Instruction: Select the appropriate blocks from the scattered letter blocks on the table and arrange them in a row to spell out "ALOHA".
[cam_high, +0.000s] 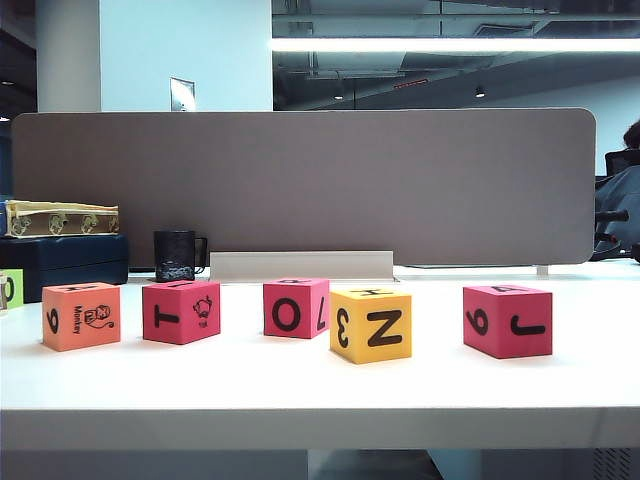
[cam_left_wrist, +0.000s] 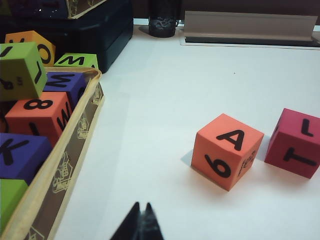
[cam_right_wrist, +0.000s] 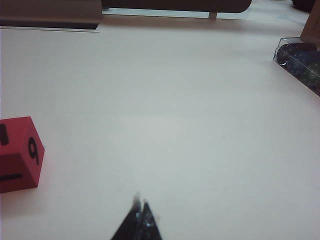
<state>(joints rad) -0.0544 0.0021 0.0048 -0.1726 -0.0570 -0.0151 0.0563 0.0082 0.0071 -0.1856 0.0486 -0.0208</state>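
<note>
While both end effectors (cam_left_wrist: 141, 220) (cam_right_wrist: 140, 217) sit closed, five lettered foam blocks (cam_high: 371, 324) dot the table (cam_high: 300, 385).

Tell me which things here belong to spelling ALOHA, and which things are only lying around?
For the job:
- orange block
- three pink-red blocks
- yellow block
- table
- left gripper and right gripper, fingers shut, holding nothing

Lying about:
- black mug
- dark blue box
- tray of spare blocks
- lime-green block
</note>
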